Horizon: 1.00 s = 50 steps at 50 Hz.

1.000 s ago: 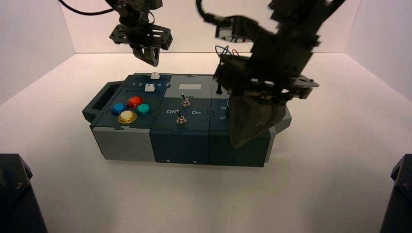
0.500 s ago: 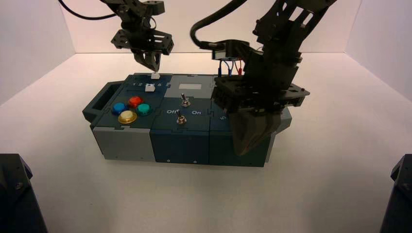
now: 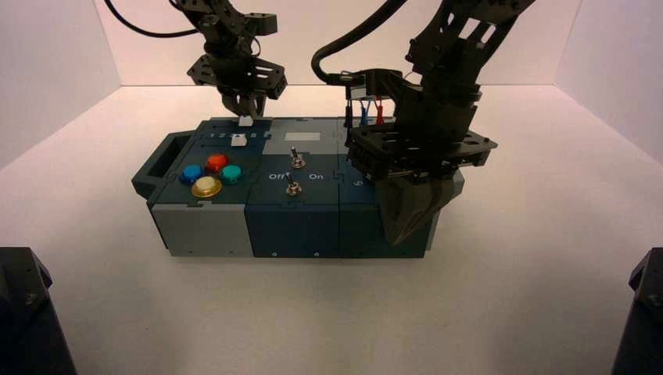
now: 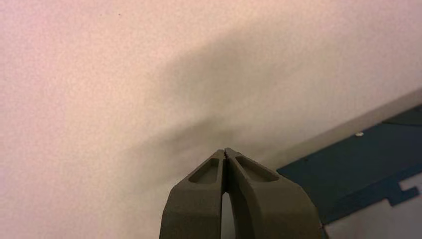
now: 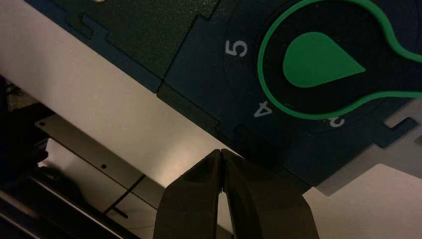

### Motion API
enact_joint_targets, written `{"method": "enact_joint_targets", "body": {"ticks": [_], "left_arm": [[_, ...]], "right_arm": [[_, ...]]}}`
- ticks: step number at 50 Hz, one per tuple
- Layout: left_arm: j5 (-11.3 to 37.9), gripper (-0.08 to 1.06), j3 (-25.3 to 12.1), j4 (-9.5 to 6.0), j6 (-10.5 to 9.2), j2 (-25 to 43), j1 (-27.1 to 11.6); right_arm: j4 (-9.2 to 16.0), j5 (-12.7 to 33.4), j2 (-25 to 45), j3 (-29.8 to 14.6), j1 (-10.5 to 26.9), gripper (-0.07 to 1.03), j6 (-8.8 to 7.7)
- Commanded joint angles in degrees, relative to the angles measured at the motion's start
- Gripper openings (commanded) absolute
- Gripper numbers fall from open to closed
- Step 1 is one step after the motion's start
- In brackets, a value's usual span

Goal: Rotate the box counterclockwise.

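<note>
The dark teal and grey box (image 3: 291,217) lies across the middle of the white floor in the high view. My left gripper (image 3: 245,114) is shut and empty at the box's back edge, by the white sliders near its left end. In the left wrist view it (image 4: 225,151) hangs over the floor beside a box corner (image 4: 363,164). My right gripper (image 3: 406,234) is shut and empty against the box's front right corner. In the right wrist view it (image 5: 220,151) is at the box edge below the green dial (image 5: 323,59), whose pointer faces away from the 5.
Blue (image 3: 190,173), red (image 3: 216,162), teal (image 3: 230,173) and yellow (image 3: 206,187) buttons sit on the box's left part, two toggle switches (image 3: 296,160) at its middle, wires (image 3: 367,109) at its back right. White walls enclose the floor. Dark arm bases (image 3: 27,312) stand at both front corners.
The box has turned slightly counterclockwise: its front right corner has moved away from me. The right gripper has shifted right along that corner, and the left gripper has come down to the back edge.
</note>
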Motion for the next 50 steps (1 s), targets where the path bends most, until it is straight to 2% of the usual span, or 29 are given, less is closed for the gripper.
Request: {"method": "enact_joint_targets", "body": {"ticks": [1,12,23,38,50], "left_arm": [[2.0,-0.03,0.1,0.00,0.79,-1.0,-1.1],[4.6,-0.03,0.2,-0.09,1.93,-1.1,-1.7],[7.7,-0.03,-0.1,0.00,3.08,-1.4,-3.7],[9.8,-0.03,0.0,-0.09,3.78,-3.2,-7.7],[11.6,-0.03,1.2,-0.09,3.78,-5.5,-10.5]], "right_arm": [[-2.5,-0.7,0.3,-1.8,-4.8,-0.02,0.09],[-4.7,-0.1,0.3,-3.3,-9.0,-0.02,0.00],[-7.0,0.8,1.3,-6.9,-13.3,-0.02,0.09],[-9.5,0.8,4.7,-11.8,-15.5,-0.02,0.00],[-12.9,2.3,9.0,-18.6,-16.6,-0.02,0.09]]}}
